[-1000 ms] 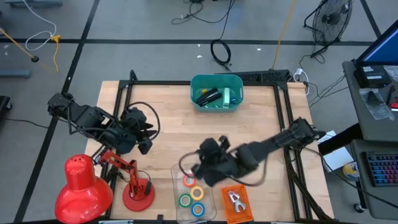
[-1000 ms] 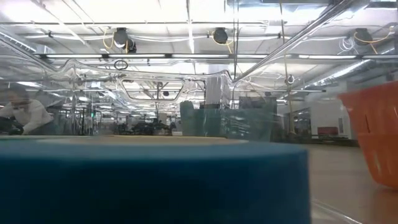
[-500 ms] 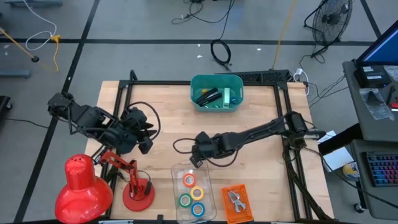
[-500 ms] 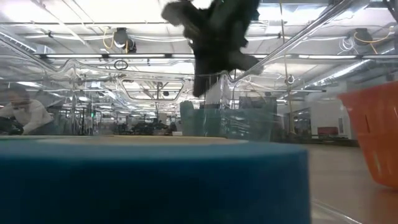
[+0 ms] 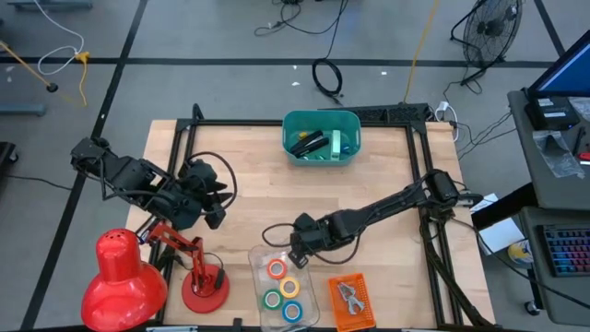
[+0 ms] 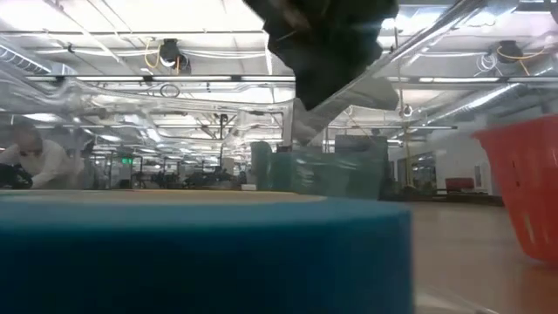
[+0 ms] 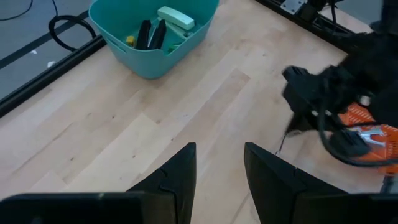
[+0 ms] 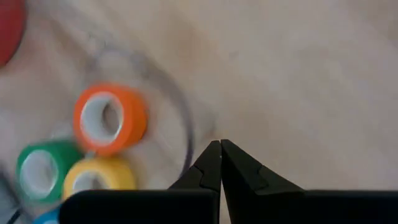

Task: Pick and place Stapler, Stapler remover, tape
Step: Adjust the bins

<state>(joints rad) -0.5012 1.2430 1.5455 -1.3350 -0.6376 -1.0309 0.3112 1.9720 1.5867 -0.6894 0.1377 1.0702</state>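
Four tape rolls lie flat in a clear tray (image 5: 260, 297) at the near edge: orange (image 8: 111, 119), green (image 8: 40, 169), yellow (image 8: 99, 177) and blue (image 5: 292, 311). My right gripper (image 5: 299, 243) is shut and low over the table at the tray's far rim (image 8: 188, 142), beside the orange roll. The blue roll (image 6: 200, 253) fills the low view's foreground. A metal stapler remover (image 5: 348, 295) lies in an orange basket (image 5: 361, 318). Staplers (image 7: 175, 17) lie in a teal bin (image 5: 320, 136). My left gripper (image 7: 217, 168) waits open over the table's left part. My right gripper's shut fingertips (image 8: 211, 155) point down at the table right by the clear tray's far rim. Whether they touch the rim or the table, I cannot tell.
A red desk lamp (image 5: 124, 277) stands at the near left corner, its base (image 5: 205, 288) beside the tray. A black frame (image 5: 277, 123) borders the table. Bare wood (image 5: 267, 194) lies between the bin and the tray. A person (image 6: 35, 161) sits in the room beyond.
My right arm has come down from high above the tray and stretched out low. Its gripper swung toward the far side of the tray, then back toward the near edge, up to the tray's far rim. In the low view the blue roll's edge has shifted a little left.
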